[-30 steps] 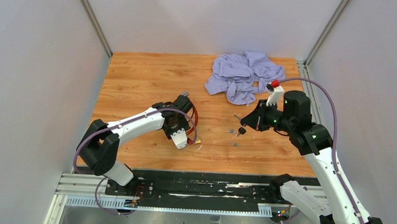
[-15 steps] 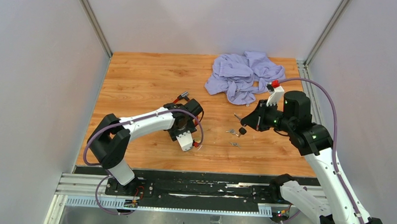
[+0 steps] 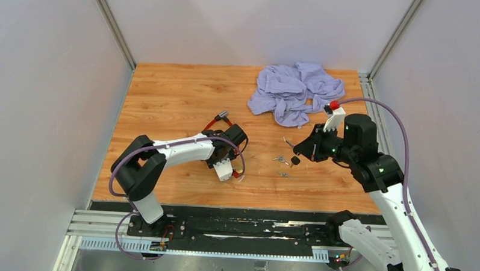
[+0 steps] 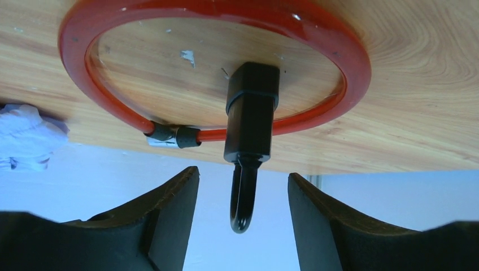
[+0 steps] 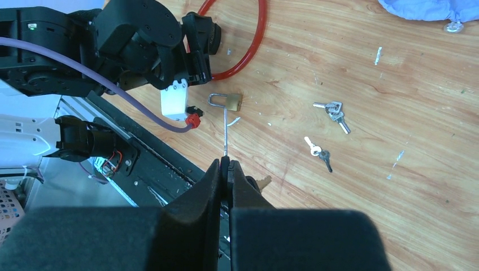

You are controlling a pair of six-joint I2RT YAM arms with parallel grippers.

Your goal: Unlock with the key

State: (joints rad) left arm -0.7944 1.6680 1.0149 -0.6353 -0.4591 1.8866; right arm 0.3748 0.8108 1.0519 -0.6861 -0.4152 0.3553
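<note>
My right pincer (image 5: 225, 162) is clamped shut on the key (image 5: 225, 132), its blade aimed straight at the brass padlock (image 5: 233, 102) lying on the desk (image 5: 395, 84) just beside my nearer left pincer (image 4: 243, 175), which gapes empty.

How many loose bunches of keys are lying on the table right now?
2. One key bunch lies just left of the right gripper; a smaller pair lies nearer the table's front edge. Another key may be hidden in that gripper's shut fingers.
</note>
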